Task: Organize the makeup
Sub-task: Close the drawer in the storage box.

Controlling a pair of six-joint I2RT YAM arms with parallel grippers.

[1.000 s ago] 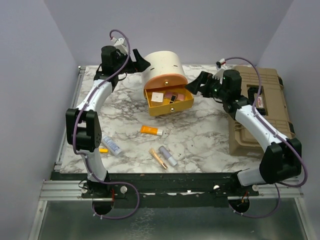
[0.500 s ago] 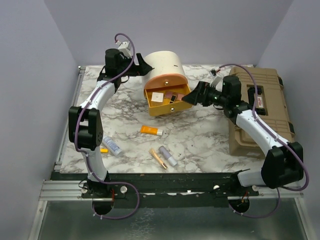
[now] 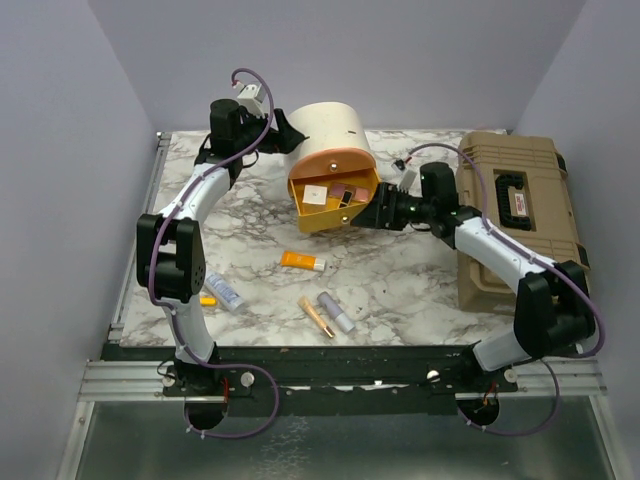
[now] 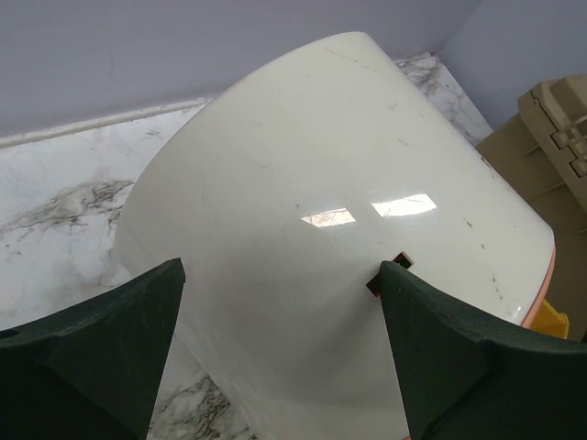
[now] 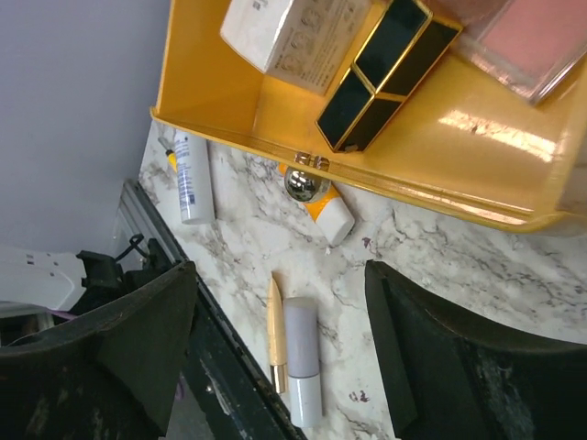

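The left arm reaches far back, its left gripper (image 3: 283, 128) spread wide either side of the cream round case (image 3: 325, 130) — touching it or not, I cannot tell. The right arm lies low, the right gripper (image 3: 385, 208) wide open and empty at the right rim of the orange drawer (image 3: 335, 222). Inside are four pieces: one white cube (image 3: 316, 194), two pink palettes (image 3: 352, 186), one black compact (image 3: 345, 197). Five lie on the marble table (image 3: 420, 270) — orange tube (image 3: 302, 262), whitish tube (image 3: 224, 291), yellow pen (image 3: 207, 300), gold tube (image 3: 316, 316), lilac tube (image 3: 336, 312).

Robot lab cell: marble-print table (image 3: 400, 270) boxed by plain lilac walls (image 3: 60, 150); aluminium mounting rail (image 3: 120, 380) along its near edge.
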